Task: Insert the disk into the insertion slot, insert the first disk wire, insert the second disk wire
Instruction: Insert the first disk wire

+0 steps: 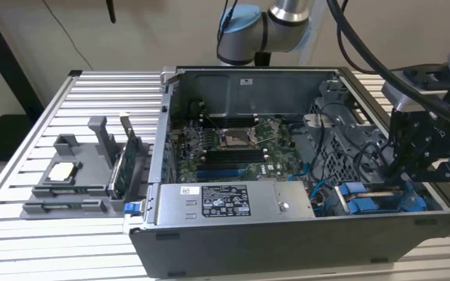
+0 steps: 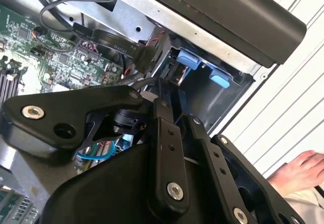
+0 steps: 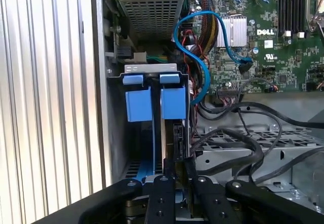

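The disk sits edge-on in the insertion slot (image 3: 117, 133), at the case's front corner on the exterior view's right. Its blue carrier (image 3: 152, 100) shows as two blue tabs in both wrist views (image 2: 188, 59) and as blue plastic (image 1: 365, 196) in the exterior view. My gripper (image 3: 177, 165) reaches down into the slot beside the disk's edge. Its fingers (image 2: 163, 127) are close together on the black connector of a disk wire (image 3: 177, 140), pressed against the disk's end. The black wire (image 2: 144, 82) trails off from the fingertips. In the exterior view the gripper (image 1: 406, 174) hangs over the bay.
The open case holds a motherboard (image 1: 233, 146), a grey labelled power-supply box (image 1: 233, 202), a looping blue data cable (image 3: 202, 46) and black cable bundles (image 3: 243, 138) next to the gripper. A grey fixture with parts (image 1: 68, 181) stands on the slatted table (image 1: 21, 234). A hand (image 2: 304, 168) rests outside the case.
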Tool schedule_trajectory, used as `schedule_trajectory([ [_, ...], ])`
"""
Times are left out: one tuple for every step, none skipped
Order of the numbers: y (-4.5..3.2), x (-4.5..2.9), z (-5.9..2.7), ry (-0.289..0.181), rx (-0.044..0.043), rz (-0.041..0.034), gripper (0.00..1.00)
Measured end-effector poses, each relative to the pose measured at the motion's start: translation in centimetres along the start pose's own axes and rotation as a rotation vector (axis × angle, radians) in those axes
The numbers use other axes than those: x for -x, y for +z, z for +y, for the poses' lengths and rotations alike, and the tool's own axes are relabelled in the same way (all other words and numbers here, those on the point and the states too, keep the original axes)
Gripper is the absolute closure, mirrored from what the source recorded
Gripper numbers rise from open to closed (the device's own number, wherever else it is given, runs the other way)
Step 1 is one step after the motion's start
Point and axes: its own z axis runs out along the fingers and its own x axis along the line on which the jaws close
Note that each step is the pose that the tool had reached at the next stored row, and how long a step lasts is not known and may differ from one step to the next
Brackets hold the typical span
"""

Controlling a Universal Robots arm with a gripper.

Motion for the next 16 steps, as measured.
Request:
schedule_trajectory([
  [0.02, 0.00, 0.00, -0.001, 0.0000, -0.0007, 0.81],
  [0.11, 0.11, 0.00, -0.002, 0.0001, -0.0018, 0.81],
  [0.16, 0.20, 0.00, -0.004, 0.0002, -0.0021, 0.81],
  [0.20, 0.26, 0.00, -0.005, 0.0002, -0.0028, 0.81],
  [0.26, 0.29, -0.01, -0.006, 0.0003, -0.0037, 0.81],
  [0.31, 0.31, -0.01, -0.007, 0.0004, -0.0042, 0.81],
  [0.34, 0.32, -0.03, -0.008, 0.0004, -0.0045, 0.81],
  [0.36, 0.32, -0.06, -0.009, 0.0004, -0.0045, 0.81],
  [0.39, 0.32, -0.08, -0.010, 0.0004, -0.0047, 0.81],
  [0.41, 0.32, -0.11, -0.010, 0.0004, -0.0051, 0.81],
  [0.44, 0.32, -0.14, -0.011, 0.0005, -0.0056, 0.81],
  [0.47, 0.32, -0.16, -0.011, 0.0005, -0.0061, 0.81],
  [0.50, 0.33, -0.17, -0.012, 0.0005, -0.0062, 0.81],
  [0.53, 0.32, -0.18, -0.012, 0.0005, -0.0066, 0.81],
  [0.56, 0.32, -0.19, -0.013, 0.0006, -0.0071, 0.81],
  [0.59, 0.32, -0.20, -0.014, 0.0006, -0.0078, 0.81],
])
